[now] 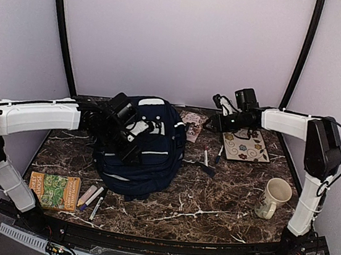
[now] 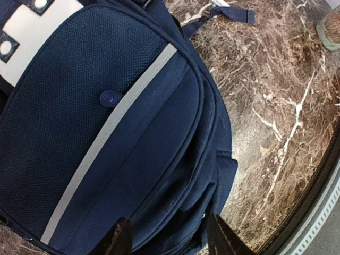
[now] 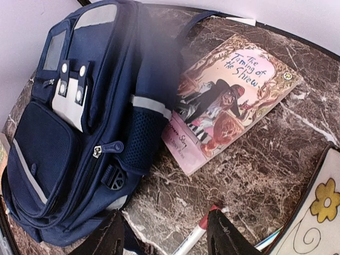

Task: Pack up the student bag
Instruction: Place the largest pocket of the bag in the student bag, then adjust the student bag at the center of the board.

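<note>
Dark veined marble table (image 1: 223, 208) — left of centre on it lies the large navy-blue striped fabric backpack (image 1: 153, 163), a pink illustrated paperback (image 3: 228, 101) against its side. Left gripper (image 2: 167, 223) above the backpack and right gripper (image 3: 163, 215) — both spread, empty.

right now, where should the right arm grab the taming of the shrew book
Probably the free long edge of the book, away from the student bag, coming in low from the right. It lies flat with its other edge against the bag.
</note>
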`<state>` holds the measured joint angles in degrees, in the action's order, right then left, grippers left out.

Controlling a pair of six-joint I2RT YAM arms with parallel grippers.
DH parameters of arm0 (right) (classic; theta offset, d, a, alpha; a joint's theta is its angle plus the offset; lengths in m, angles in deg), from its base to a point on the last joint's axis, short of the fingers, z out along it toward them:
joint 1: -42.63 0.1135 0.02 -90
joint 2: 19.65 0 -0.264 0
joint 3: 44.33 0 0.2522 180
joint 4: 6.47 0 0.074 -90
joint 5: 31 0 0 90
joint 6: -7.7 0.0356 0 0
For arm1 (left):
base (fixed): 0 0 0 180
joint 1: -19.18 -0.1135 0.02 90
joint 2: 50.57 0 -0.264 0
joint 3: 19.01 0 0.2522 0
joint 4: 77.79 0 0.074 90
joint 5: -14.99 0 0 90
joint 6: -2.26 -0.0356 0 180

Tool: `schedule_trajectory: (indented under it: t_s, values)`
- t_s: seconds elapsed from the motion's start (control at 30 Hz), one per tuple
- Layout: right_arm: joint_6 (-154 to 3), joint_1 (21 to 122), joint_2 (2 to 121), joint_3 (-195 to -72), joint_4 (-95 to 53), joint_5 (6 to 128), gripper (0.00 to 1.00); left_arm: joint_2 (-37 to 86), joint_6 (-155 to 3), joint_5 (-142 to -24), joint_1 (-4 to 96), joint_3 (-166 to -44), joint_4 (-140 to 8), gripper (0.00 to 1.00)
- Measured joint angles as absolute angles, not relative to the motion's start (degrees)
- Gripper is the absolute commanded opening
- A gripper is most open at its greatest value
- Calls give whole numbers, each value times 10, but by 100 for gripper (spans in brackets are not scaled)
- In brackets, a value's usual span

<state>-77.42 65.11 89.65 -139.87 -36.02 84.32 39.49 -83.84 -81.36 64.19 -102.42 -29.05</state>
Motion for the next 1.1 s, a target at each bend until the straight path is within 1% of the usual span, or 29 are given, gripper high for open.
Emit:
schedule_trajectory:
  t_s: [0.1, 0.2, 0.27, 0.37, 0.47, 0.5, 0.6, 0.77, 0.97, 1.1]
  values:
    - [-755, 651, 916, -1420, -342, 845, 54, 394, -842, -813, 642, -1071, -257, 64]
    - [-727, 648, 933, -1423, -325, 845, 54, 400, -847, -810, 642, -1155, -255, 65]
    - [-708, 647, 952, -1433, -323, 845, 54, 426, -851, -804, 642, -1229, -264, 65]
    - [-682, 644, 987, -1455, -323, 846, 54, 502, -852, -789, 642, -1338, -288, 65]
    - [-657, 641, 1020, -1476, -325, 851, 55, 624, -851, -782, 641, -1439, -327, 67]
    - [-650, 640, 1030, -1482, -325, 852, 55, 638, -851, -781, 640, -1445, -332, 67]
    - [-627, 636, 1058, -1498, -324, 862, 55, 728, -845, -787, 632, -1488, -358, 69]
    - [-597, 628, 1093, -1510, -324, 888, 52, 847, -822, -803, 607, -1546, -408, 69]
    - [-571, 622, 1117, -1518, -315, 930, 51, 927, -772, -835, 574, -1596, -468, 70]
    - [-555, 621, 1133, -1534, -309, 956, 49, 959, -747, -831, 565, -1623, -484, 70]
